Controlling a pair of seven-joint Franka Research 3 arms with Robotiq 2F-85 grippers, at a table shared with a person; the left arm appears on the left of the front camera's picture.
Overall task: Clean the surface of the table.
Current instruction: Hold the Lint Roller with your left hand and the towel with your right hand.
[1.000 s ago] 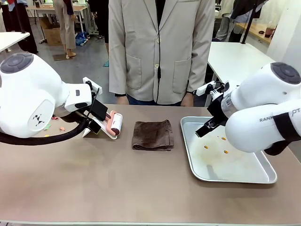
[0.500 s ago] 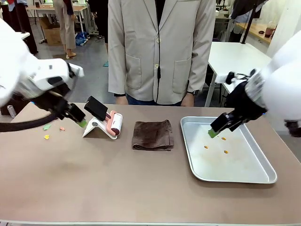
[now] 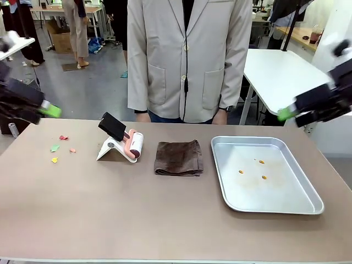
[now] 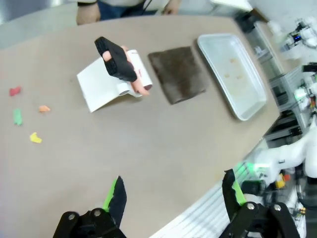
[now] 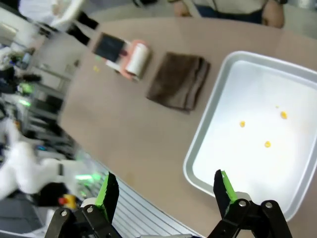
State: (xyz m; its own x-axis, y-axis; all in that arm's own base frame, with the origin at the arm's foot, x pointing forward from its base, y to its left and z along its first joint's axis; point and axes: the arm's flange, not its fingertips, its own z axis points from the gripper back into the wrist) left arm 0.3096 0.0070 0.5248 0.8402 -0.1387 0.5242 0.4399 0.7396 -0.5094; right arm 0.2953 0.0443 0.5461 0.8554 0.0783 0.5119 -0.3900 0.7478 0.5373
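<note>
The table (image 3: 137, 209) has a taupe-brown top. Small coloured scraps (image 3: 55, 147) lie near its left end, also seen as scraps (image 4: 18, 116) in the left wrist view. My left gripper (image 3: 50, 111) hangs above the table's far left edge, blurred. From its wrist, the left gripper (image 4: 173, 196) stands open and empty high over the table (image 4: 124, 148). My right gripper (image 3: 285, 114) hovers above the table's right end. Seen from its own wrist, the right gripper (image 5: 165, 188) is open and empty above the table (image 5: 129, 129).
A lint roller with a pink handle (image 3: 125, 142) rests on a white stand left of centre. A folded brown cloth (image 3: 178, 158) lies mid-table. A silver tray (image 3: 275, 192) at the right holds three orange crumbs (image 3: 262, 161). A person in a beige jacket (image 3: 187, 55) stands at the far side.
Both arms have swung outward and up: the left away from the lint roller to the far left, the right off the tray to the far right. Both grippers stayed open.
</note>
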